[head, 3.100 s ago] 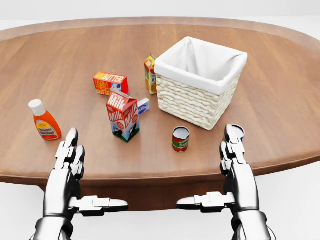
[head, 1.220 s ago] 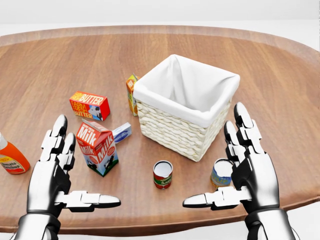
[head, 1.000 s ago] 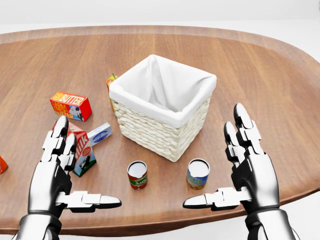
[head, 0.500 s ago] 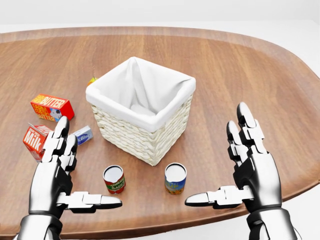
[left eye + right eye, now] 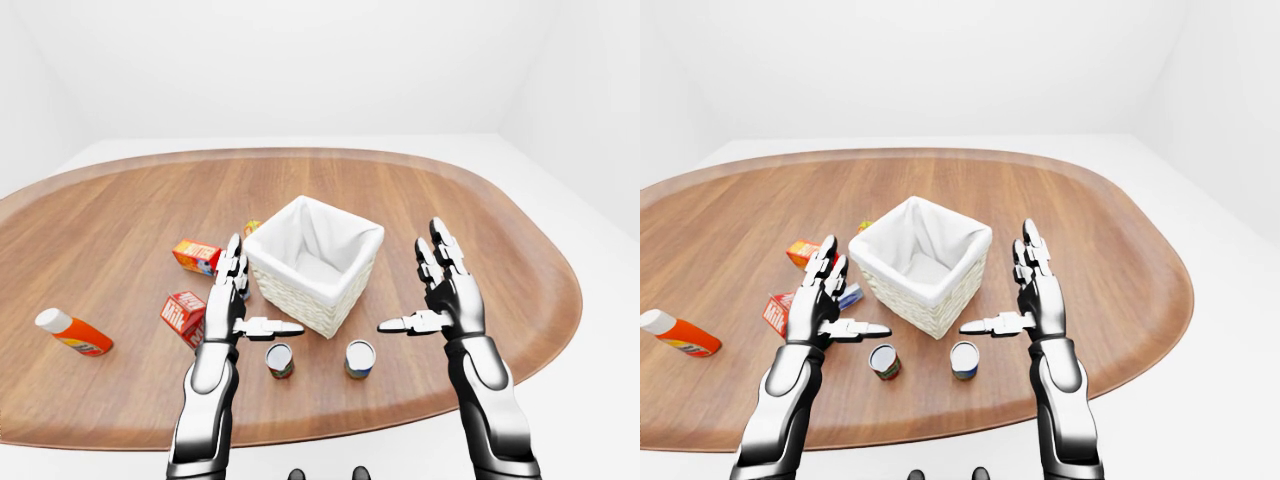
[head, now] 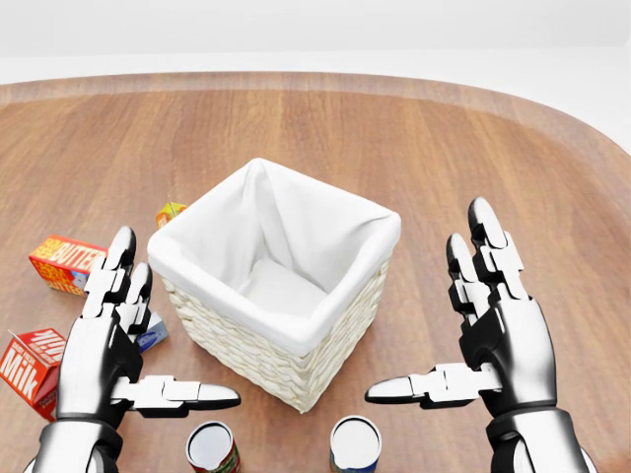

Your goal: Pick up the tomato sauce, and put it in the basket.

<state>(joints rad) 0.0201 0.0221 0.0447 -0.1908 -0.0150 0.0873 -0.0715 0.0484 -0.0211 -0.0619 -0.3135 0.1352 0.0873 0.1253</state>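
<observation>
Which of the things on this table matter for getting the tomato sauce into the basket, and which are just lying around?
Part of the job:
- red-labelled tomato sauce can
- white-lined wicker basket
- left hand and right hand, both open and empty

Just lying about:
- blue-labelled can
- milk carton
- butter box
- orange bottle
- small orange carton

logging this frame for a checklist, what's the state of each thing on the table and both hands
basket: upright, empty, white liner in place
red-label can: upright, lid on
blue-label can: upright, lid on
orange bottle: upright, white cap on
milk carton: upright, partly hidden by the left hand
butter box: lying flat, closed
left hand: open, holding nothing
right hand: open, holding nothing
</observation>
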